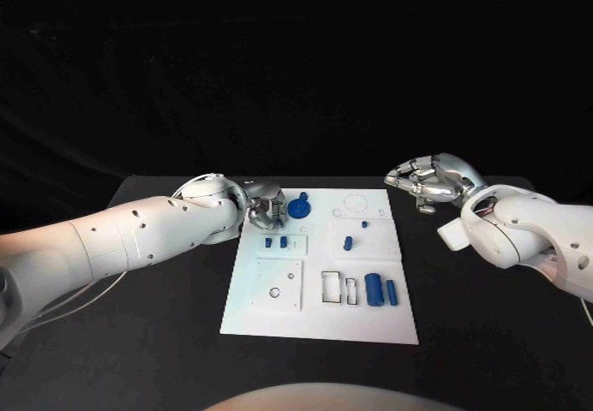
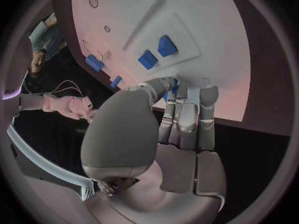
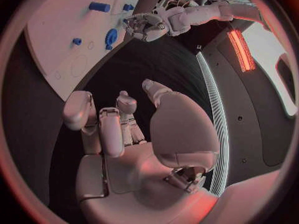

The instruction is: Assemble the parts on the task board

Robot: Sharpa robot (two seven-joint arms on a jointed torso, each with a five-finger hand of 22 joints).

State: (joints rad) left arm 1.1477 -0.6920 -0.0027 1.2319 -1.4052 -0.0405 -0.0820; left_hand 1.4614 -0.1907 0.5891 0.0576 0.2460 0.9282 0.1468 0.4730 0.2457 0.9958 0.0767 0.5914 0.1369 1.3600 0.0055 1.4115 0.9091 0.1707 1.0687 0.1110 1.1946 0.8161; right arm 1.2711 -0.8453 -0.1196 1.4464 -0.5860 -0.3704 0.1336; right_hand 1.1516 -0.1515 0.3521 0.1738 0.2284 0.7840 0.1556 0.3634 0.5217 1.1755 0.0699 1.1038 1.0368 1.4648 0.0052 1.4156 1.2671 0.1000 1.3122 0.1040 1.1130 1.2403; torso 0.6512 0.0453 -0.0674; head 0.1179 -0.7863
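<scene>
Overhead, a white task board (image 1: pixel 319 321) lies in the middle of a black table (image 1: pixel 494 317), with small blue parts scattered over it. At the board's far left corner, the robot's left hand (image 1: pixel 263 211) reaches down over the edge, its fingers curled downward beside a round blue part with a knob (image 1: pixel 301 208) that stands just to its right; whether the fingers actually grip anything cannot be told from these views. In the left wrist view, the fingertips (image 2: pixel 207 95) press close to the board's edge, with a sliver of blue showing between them. Two small blue blocks (image 1: pixel 276 242) sit near the hand, a small blue peg (image 1: pixel 349 243) stands toward the board's middle, and two long blue cylinders (image 1: pixel 382 289) lie side by side near the board's right edge, next to a rectangular outline. The right hand (image 1: pixel 428 180) hovers above the table, off the board's far right corner, fingers curled inward and holding nothing
</scene>
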